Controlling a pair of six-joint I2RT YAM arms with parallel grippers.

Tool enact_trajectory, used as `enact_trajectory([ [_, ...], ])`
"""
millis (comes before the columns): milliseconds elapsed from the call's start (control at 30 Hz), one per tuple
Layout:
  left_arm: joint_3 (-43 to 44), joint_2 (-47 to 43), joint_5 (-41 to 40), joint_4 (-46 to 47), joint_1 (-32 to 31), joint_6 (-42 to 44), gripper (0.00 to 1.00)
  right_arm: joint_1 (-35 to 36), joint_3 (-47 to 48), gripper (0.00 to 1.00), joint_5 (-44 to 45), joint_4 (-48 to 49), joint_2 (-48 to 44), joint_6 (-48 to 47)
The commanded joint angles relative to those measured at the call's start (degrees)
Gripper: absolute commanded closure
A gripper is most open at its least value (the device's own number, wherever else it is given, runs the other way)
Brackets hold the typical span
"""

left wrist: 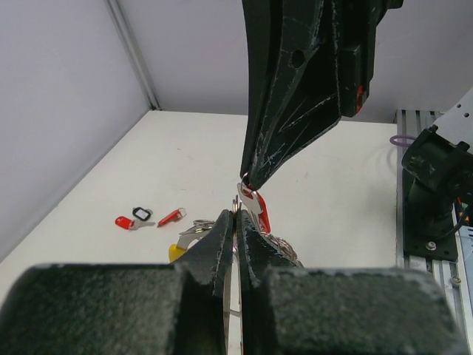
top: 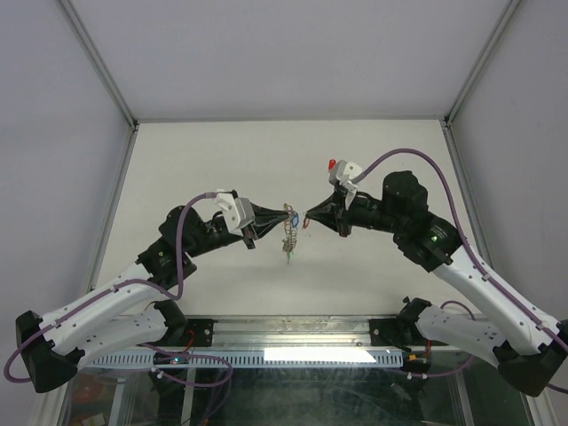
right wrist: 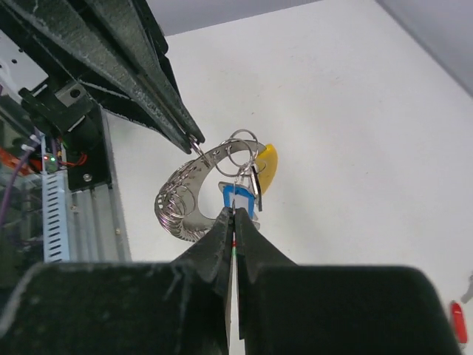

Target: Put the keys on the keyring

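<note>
keyring hangs above the table, your left gripper pinched shut on its metal band; your right gripper is clamped on a red-tagged key just beside it.

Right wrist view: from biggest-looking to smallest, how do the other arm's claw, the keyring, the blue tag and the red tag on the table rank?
1. Left claw
2. Keyring
3. Blue tag and red tag: too alike to rank, and the red one lies farther from the camera.
</note>
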Motion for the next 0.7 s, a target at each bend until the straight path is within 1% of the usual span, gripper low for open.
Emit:
enact_trajectory([
  [0, 1.0, -0.2, -1.5, 4.2, 0.3, -1.1, 1.0, 0.8, -2.0, 1.0, 0.8, 6.0, -3.2, -12.1],
  [67, 1.2, 0.1, -1.4, 4.2, 0.3, -1.2, 1.0, 0.8, -4.0, 1.0, 0.4, 8.5, -4.9, -15.2],
  [167, 1.5, 0.5, -1.2, 4.2, 0.3, -1.3, 1.0, 0.9, -4.9, 1.0, 0.0, 9.1, -5.7, -20.3],
  [467, 2.1, 1.2, -1.0, 4.0, 0.3, -1.6, 1.0, 4.6, -5.1, 1.0, 2.9, 10.9, -4.2, -31.2],
  [667, 2.3, 1.2, -1.3, 3.8, 0.3, -1.5, 1.0, 6.8, -5.2, 1.0, 5.0, 11.0, -3.6, -34.5],
])
